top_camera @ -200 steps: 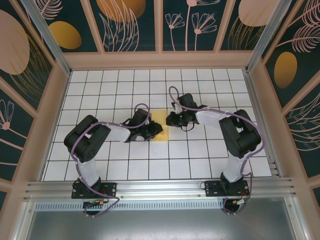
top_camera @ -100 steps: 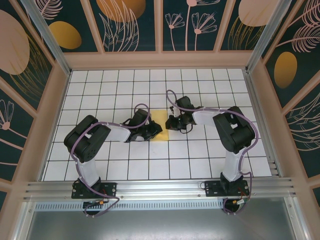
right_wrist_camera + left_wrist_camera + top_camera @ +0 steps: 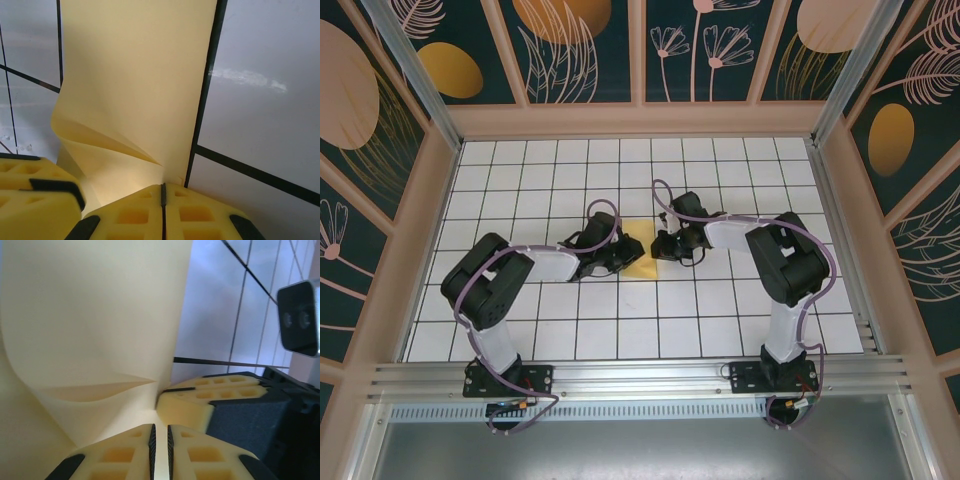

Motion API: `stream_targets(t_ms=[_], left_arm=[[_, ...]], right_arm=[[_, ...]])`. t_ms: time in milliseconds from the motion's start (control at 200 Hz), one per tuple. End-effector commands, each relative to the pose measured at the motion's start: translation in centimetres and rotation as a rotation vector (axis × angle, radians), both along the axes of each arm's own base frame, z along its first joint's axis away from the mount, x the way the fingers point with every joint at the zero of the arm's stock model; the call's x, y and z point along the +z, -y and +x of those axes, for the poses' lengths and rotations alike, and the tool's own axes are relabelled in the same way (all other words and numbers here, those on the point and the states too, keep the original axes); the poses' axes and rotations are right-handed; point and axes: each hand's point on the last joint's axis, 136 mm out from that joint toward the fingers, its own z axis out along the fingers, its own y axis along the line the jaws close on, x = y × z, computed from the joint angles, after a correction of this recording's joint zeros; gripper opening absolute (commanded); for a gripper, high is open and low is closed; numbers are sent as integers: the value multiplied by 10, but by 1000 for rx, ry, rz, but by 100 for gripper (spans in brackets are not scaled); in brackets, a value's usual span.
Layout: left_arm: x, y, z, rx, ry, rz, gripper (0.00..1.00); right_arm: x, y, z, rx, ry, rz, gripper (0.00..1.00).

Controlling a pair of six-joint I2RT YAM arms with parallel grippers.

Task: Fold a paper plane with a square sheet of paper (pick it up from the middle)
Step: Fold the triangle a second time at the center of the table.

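The square sheet of paper is a small yellow shape on the white grid tiles at mid-table, between both grippers. My left gripper comes at it from the left and my right gripper from the right, almost touching. In the left wrist view the paper rises curved with a crease, and my left gripper is slightly open at its lower edge; the right gripper's yellow fingers sit just beyond. In the right wrist view my right gripper is shut on the paper, which buckles upward.
The white gridded tabletop stretches around the arms. Wooden walls enclose it on three sides, and an aluminium rail runs along the near edge by the arm bases.
The right gripper has lowered at the paper's right edge and closed further. The left arm has shifted slightly, and the paper now looks buckled between the two grippers.
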Motion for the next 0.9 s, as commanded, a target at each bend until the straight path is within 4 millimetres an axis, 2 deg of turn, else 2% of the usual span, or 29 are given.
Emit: stream_targets(t_ms=[0, 150, 350, 610, 896], left_arm=[[-14, -3, 1, 1, -15, 51, 18], [-28, -9, 0, 19, -48, 103, 17], [-39, -29, -1, 79, -70, 199, 18], [-39, -40, 2, 119, -63, 250, 20], [-32, -50, 11, 147, -46, 264, 23]], right_arm=[[-24, 11, -8, 7, -41, -86, 8], [-27, 7, -14, 26, -43, -94, 8], [-39, 15, -18, 28, -60, -151, 8], [-57, 31, -23, 25, -75, -248, 8], [-64, 41, -24, 26, -72, -302, 7]])
